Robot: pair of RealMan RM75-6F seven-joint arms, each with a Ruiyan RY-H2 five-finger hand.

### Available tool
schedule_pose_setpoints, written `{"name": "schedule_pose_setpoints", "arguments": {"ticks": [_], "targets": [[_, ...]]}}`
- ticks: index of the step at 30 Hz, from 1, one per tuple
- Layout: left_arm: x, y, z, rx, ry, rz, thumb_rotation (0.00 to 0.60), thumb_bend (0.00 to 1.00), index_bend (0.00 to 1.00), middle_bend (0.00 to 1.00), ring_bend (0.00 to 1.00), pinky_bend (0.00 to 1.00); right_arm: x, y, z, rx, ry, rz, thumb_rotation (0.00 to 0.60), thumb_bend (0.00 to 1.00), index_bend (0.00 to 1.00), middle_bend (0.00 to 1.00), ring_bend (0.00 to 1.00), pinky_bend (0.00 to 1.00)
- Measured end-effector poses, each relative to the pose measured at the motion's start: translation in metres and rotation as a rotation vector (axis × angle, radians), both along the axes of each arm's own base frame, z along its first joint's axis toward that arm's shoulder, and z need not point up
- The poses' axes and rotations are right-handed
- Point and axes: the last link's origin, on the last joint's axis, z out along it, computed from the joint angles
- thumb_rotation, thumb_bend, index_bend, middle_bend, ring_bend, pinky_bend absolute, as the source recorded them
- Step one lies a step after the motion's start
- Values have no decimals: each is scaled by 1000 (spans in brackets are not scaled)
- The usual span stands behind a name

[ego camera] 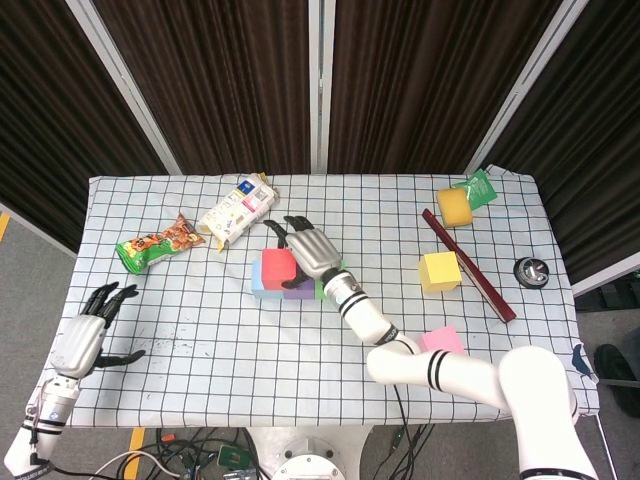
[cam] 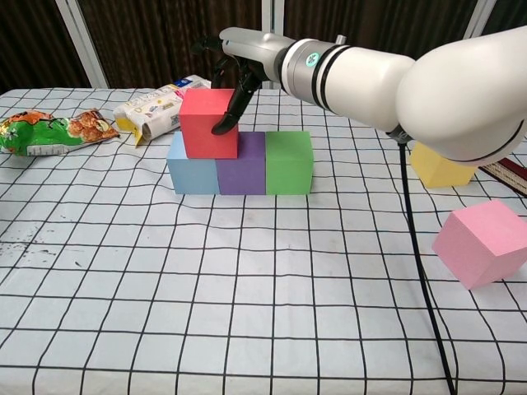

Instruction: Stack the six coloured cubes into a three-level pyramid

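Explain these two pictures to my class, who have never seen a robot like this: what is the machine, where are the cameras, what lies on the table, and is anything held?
The machine is a robot with two arms ending in five-finger hands. One picture looks down from its head, the other looks forward from its chest.

On the checked tablecloth a light blue foam cube, a purple foam cube and a green foam cube form a row. A red foam cube sits on the blue and purple ones. The right hand reaches over it, fingertips against its side. The left hand rests apart, holding nothing.

A yellow foam cube and a pink foam cube lie unstacked. Snack packets, a sponge and a dark red stick lie around.
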Motion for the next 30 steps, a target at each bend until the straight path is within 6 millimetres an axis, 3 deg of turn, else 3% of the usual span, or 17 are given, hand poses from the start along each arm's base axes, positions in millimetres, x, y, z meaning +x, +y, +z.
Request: {"name": "schedule_pose_setpoints", "arguments": {"ticks": [30], "targets": [[-4,0,1,-6,-18,19,600,0,82,175,1,30,-1,-2,-3,6,6,-15,600,110,0,448,39,0]]}}
